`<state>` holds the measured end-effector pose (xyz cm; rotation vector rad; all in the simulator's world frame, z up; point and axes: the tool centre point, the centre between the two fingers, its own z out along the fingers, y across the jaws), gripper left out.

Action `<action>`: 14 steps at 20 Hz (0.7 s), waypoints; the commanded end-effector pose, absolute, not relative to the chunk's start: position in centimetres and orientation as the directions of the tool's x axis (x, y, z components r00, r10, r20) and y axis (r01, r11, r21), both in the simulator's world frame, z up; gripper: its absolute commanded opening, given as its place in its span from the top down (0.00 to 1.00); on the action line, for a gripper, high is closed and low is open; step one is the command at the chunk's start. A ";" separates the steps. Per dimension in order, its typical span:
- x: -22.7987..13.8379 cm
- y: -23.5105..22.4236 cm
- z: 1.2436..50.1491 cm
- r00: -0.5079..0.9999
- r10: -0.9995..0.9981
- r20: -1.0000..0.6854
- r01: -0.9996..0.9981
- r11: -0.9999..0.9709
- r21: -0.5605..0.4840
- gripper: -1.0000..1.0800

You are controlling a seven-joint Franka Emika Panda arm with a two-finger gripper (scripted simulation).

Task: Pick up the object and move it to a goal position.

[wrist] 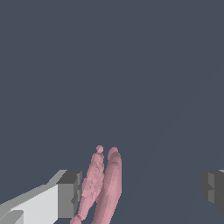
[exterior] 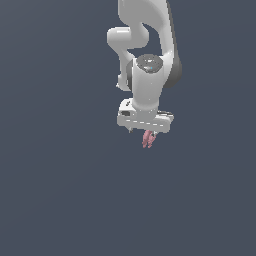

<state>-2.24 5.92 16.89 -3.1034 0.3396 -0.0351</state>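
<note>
The object [exterior: 148, 139] is a small pink, bumpy, elongated lump that pokes out just below the white gripper [exterior: 144, 132] in the exterior view. In the wrist view the object [wrist: 105, 188] lies between the fingers, close against one dark finger pad [wrist: 70, 192]. The other pad [wrist: 212, 188] stands far off, with a wide gap between it and the object. The jaws are wide apart and not closed on the object. The gripper [wrist: 140, 190] points down over the object. The arm hides part of the object in the exterior view.
A plain dark grey surface [exterior: 60, 190] fills both views all around the arm. No other object, container or edge shows. No goal marker shows.
</note>
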 end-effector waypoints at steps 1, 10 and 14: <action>-3.1 6.8 16.4 0.965 -0.262 0.016 -0.262 -0.965 -0.019 0.04; -6.1 9.6 14.7 0.914 -0.405 0.005 -0.405 -0.914 -0.008 0.04; -7.1 10.4 14.2 0.895 -0.447 0.002 -0.447 -0.895 -0.004 0.04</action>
